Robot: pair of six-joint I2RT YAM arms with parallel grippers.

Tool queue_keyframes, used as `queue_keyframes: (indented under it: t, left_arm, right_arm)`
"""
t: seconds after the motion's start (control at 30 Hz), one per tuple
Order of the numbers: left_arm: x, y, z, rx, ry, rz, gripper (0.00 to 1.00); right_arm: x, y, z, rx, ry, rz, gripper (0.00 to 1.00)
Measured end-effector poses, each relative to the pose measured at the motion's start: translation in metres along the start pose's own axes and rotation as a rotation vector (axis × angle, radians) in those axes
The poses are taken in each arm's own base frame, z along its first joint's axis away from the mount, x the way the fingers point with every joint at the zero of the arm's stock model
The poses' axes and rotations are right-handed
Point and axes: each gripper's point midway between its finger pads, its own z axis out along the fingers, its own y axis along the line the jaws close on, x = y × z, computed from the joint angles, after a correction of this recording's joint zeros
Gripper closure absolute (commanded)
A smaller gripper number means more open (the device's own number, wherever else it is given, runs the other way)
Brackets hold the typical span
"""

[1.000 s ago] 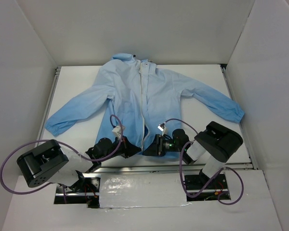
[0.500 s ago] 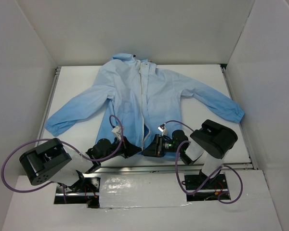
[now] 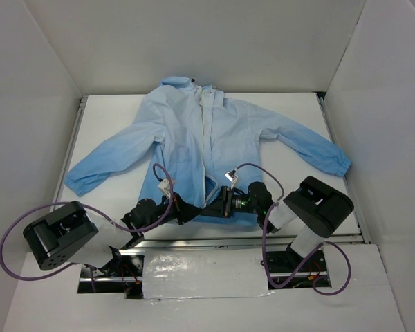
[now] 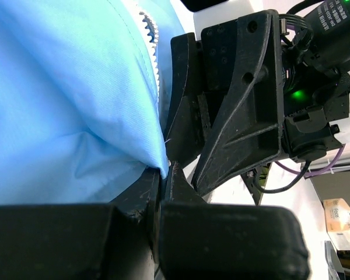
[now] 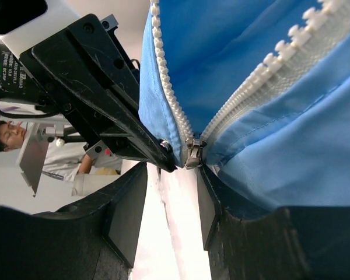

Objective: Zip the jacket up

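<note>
The light-blue jacket (image 3: 228, 138) lies spread flat on the white table, front up, with its whitish zipper strip (image 3: 208, 131) open down the centre. Both grippers meet at the bottom hem. My left gripper (image 3: 192, 210) is shut on the hem corner of the jacket's left panel (image 4: 64, 105), pinched at the fingertips (image 4: 165, 169). My right gripper (image 3: 216, 203) is open; the metal zipper slider (image 5: 192, 153) sits at the base of the two tooth rows, just off the tip of its right finger (image 5: 207, 204). The left gripper's fingers (image 5: 105, 99) show close beside it.
White walls enclose the table on three sides. A metal rail (image 3: 249, 242) runs along the near edge. The sleeves stretch out to the left (image 3: 104, 162) and right (image 3: 311, 149). Purple cables (image 3: 263, 228) loop by both arms.
My right gripper has moved left and forward to the zipper's bottom end. My left gripper has stayed in place, so the two now sit against each other.
</note>
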Motion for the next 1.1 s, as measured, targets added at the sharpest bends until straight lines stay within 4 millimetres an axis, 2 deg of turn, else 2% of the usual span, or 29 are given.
queue_keyframes:
  t: [0.57, 1.1]
  left_arm:
    - [0.003, 0.004, -0.007, -0.018, 0.002, -0.001, 1.0]
    - [0.004, 0.005, -0.007, -0.021, 0.004, -0.004, 1.0]
  right_arm:
    - [-0.005, -0.003, -0.001, 0.026, -0.028, -0.057, 0.56]
    - [-0.008, -0.011, -0.001, 0.073, -0.036, -0.069, 0.8]
